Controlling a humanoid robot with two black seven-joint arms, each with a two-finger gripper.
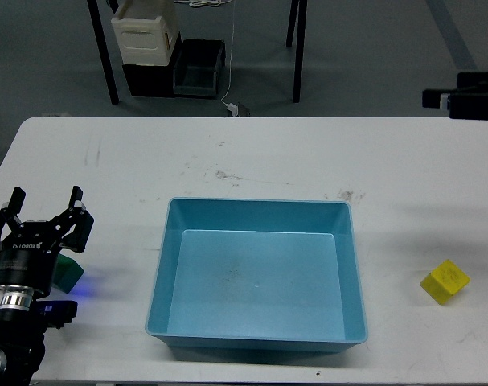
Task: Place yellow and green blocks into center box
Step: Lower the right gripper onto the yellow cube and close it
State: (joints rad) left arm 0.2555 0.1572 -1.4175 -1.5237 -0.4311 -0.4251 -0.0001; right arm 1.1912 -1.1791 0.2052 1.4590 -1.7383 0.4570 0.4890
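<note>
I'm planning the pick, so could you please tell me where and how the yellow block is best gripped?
Probably from above, closing on two opposite flat sides of the yellow block. It sits alone on the table, turned cornerwise to the table edge, so the end effector should rotate to match.

The green block (67,273) is mostly hidden: the left gripper (46,201) and its black wrist stand in front of it, so only its right side shows, just right of and below the fingers, and whether the fingers touch it cannot be told. The left arm itself is cut off by the bottom and left edges below the gripper. Far across from that hand, at the right edge, a black piece (465,96) is cropped, part of the right gripper. Beyond the table, the cream-white box (145,32) is cut by the top edge.
</note>
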